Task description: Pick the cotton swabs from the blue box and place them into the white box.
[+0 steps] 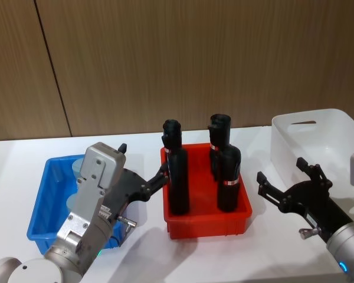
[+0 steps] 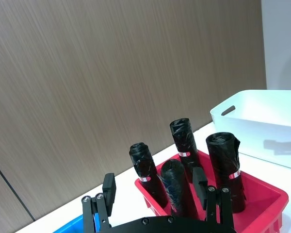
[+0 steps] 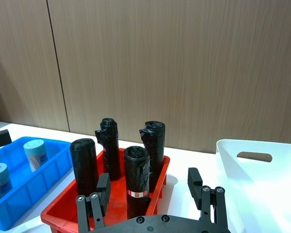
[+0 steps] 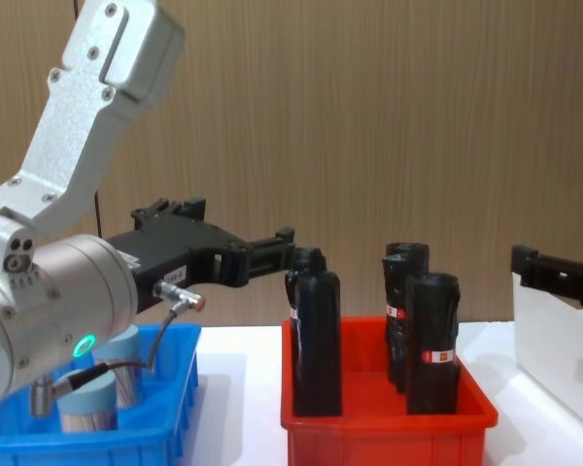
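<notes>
Your left gripper hangs over the right edge of the blue box, its fingers spread wide with nothing between them, reaching toward the red bin; the cotton swabs stand upright inside the blue box, two tubs showing; your right gripper hovers above the table between the red bin and the white box, likewise spread and holding nothing; black bag rolls stand in the red bin.

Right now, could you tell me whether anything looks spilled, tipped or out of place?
Nothing stands out: the cotton swab tubs stand upright in the blue box, four black rolls upright in the red bin, white box upright.
</notes>
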Motion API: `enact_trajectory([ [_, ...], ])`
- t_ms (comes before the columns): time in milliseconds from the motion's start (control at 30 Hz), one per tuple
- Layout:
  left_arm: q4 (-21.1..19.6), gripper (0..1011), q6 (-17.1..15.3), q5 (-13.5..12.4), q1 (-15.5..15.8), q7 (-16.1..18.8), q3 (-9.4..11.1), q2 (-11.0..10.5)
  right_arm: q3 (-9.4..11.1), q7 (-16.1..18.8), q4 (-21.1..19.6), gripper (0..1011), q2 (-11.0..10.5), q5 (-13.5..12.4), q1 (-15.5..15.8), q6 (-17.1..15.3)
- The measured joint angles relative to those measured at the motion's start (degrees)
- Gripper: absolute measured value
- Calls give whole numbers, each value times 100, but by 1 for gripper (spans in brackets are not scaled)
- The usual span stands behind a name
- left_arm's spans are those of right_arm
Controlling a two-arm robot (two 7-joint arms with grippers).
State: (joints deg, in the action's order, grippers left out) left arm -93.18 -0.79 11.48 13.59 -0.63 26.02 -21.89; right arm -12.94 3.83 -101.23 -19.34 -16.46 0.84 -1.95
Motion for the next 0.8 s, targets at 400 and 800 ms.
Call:
enact_trajectory([
  [400, 0, 1004, 0, 0, 0, 0, 0, 0, 0, 0, 0, 1002, 0, 0, 0, 0],
  [800, 0, 1004, 0, 0, 0, 0, 0, 1, 0, 0, 0, 1002, 0, 0, 0, 0],
])
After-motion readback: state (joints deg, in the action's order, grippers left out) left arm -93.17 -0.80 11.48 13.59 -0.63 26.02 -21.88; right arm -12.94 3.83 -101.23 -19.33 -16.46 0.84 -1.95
